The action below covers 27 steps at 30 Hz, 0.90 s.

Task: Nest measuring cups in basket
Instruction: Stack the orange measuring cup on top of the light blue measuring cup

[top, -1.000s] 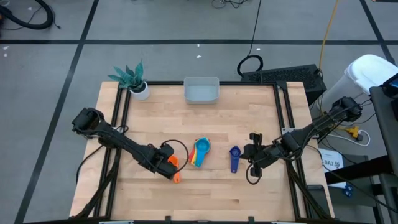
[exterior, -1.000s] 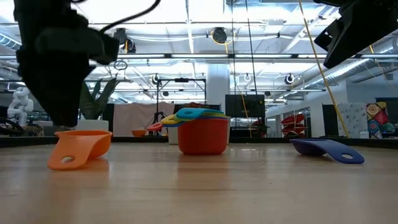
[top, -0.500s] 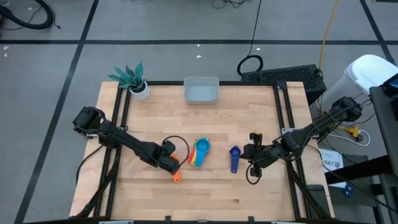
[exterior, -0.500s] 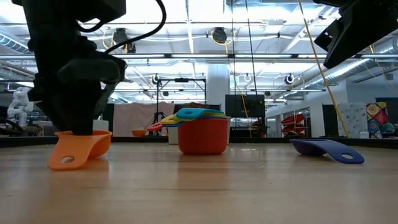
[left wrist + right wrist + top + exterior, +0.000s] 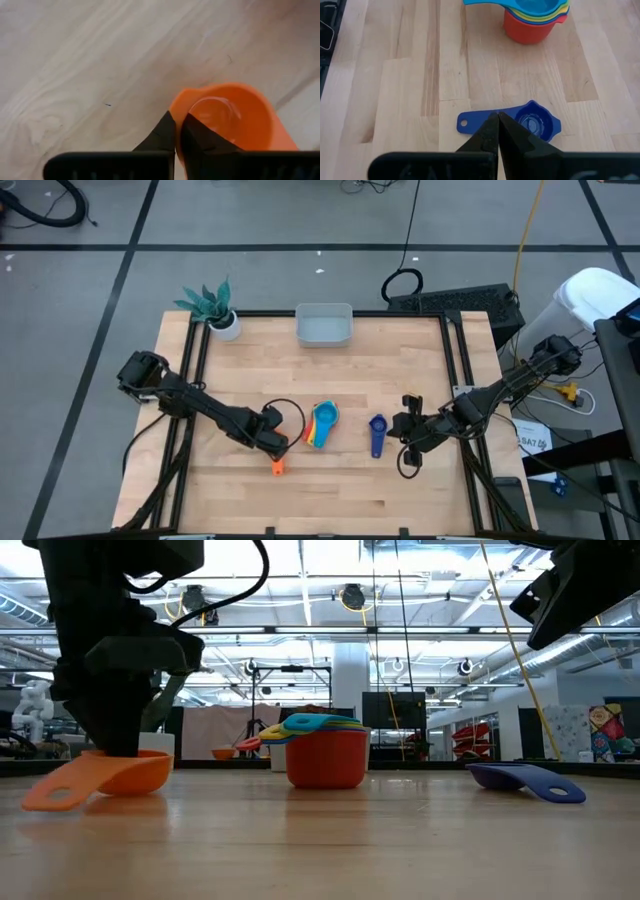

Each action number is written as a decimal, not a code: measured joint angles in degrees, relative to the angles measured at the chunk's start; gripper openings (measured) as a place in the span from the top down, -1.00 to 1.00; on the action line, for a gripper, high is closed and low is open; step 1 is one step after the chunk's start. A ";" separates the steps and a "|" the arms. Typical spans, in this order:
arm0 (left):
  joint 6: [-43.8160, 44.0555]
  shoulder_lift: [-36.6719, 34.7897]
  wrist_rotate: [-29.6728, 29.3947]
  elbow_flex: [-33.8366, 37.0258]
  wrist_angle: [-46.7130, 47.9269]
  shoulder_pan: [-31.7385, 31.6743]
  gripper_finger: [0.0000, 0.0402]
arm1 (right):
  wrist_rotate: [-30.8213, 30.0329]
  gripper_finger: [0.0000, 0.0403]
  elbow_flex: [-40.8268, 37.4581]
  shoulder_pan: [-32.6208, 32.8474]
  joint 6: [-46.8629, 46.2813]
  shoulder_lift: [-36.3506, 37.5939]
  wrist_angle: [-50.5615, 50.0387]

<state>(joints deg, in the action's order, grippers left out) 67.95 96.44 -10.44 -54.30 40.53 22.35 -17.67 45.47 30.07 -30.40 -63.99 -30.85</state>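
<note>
Fingers of left gripper pinch orange cup rim, bowl partly hidden.

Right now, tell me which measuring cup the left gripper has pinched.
The orange cup: the left gripper is shut on its rim. The blue cup lies free near the right gripper, and the rest sit nested in the red cup.

Orange cup, red-based stack, blue cup — pale wood table.
</note>
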 joint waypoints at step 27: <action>-37.51 -3.89 -2.63 -21.99 5.79 -15.68 0.95 | -0.17 1.00 0.02 0.04 -0.45 0.00 -0.62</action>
<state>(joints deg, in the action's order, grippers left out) 30.44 92.55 -13.07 -76.29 46.32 6.67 -17.85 45.50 30.11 -30.85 -63.99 -31.46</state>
